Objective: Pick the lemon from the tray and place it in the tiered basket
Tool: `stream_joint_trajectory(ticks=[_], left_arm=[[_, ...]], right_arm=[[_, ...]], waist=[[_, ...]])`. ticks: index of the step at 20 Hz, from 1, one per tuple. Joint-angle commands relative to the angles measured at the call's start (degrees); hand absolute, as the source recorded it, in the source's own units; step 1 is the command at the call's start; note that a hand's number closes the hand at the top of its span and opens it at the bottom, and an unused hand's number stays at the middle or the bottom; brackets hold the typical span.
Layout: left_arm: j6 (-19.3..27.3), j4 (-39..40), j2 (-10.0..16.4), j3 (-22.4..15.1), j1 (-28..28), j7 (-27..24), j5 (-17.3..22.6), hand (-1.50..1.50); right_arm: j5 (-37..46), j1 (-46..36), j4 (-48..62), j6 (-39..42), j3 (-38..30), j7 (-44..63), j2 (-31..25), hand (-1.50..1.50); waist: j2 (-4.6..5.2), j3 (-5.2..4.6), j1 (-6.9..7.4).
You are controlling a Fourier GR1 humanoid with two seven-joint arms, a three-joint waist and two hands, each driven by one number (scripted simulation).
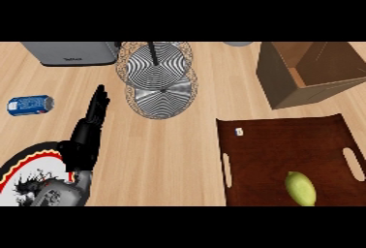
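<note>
Near the tray's (286, 145) front edge lies the lemon (301, 188), untouched; my left hand (87, 128) rests released, fingers (100, 99) straight, at the counter's (178, 160) left. I'd curl round the lemon from above, then lift clear toward the tiered basket (159, 80).

The lemon (301, 188) at five o'clock is yellow-green on a dark brown tray (286, 145). At twelve, the basket (160, 92) shows black-and-white rings. The can (31, 104) at nine is blue, the box (286, 82) at two tan, and the plate (22, 167) at seven white with a red band. The surface (178, 160) is pale wood grain, the left hand (87, 127) black.

Wire-mesh metal tiered basket (159, 77), wood-grain counter (178, 155)
</note>
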Motion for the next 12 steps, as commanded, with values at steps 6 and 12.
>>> stream_joint_trajectory(ticks=[6, 12], left_arm=[[-1.11, 0.00, -0.34, 0.34, 0.31, -0.66, -0.63, 0.00], [1.31, 1.63, -3.21, -0.93, -0.06, -1.30, -3.52, 0.00]], right_arm=[[24.07, 7.08, 11.77, -19.84, 11.28, -22.94, 3.59, -1.50], [29.92, 7.43, 19.89, -34.32, 14.78, -30.89, 6.78, -1.50]], waist=[[0.19, -0.37, 1.18], [0.12, -0.42, 0.84]])
